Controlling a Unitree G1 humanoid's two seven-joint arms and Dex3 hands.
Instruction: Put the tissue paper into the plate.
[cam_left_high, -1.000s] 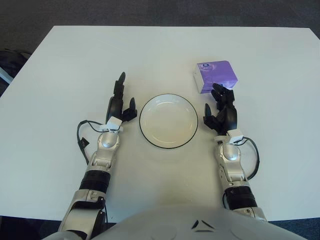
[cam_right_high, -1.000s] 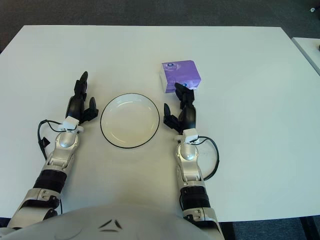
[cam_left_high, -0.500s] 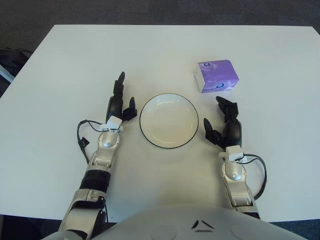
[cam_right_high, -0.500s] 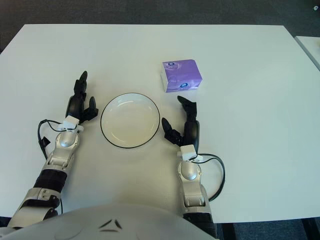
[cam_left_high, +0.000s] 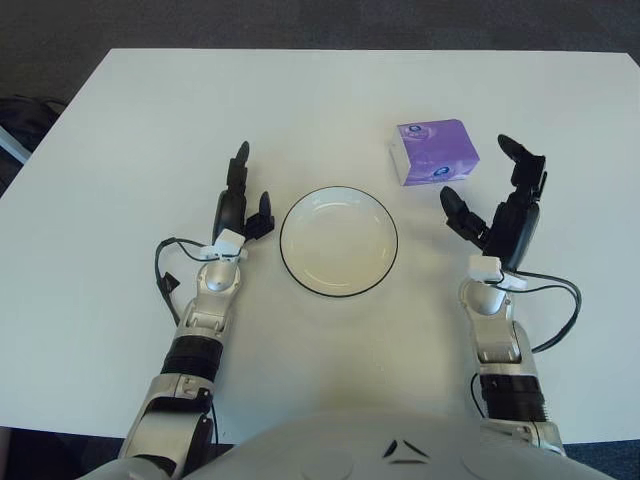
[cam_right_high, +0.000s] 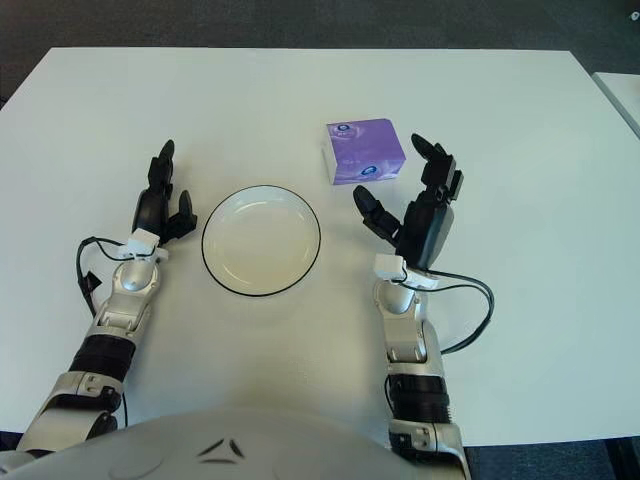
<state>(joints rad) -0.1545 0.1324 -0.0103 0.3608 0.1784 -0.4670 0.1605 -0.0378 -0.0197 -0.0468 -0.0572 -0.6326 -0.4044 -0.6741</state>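
Observation:
A purple tissue pack (cam_left_high: 435, 151) lies flat on the white table, to the right of and a little beyond the plate. The white plate with a dark rim (cam_left_high: 339, 241) sits at the table's middle and holds nothing. My right hand (cam_left_high: 497, 195) is raised just right of and nearer than the pack, fingers spread, holding nothing, not touching the pack. My left hand (cam_left_high: 240, 202) rests on the table left of the plate, fingers extended and empty.
The white table (cam_left_high: 150, 120) spreads wide around the plate. Black cables loop beside both wrists (cam_left_high: 162, 270). A dark floor lies beyond the far edge.
My right hand has moved right and away from me, from beside the plate's right rim to just right of the tissue pack, and has risen. The left hand, plate and pack have not moved.

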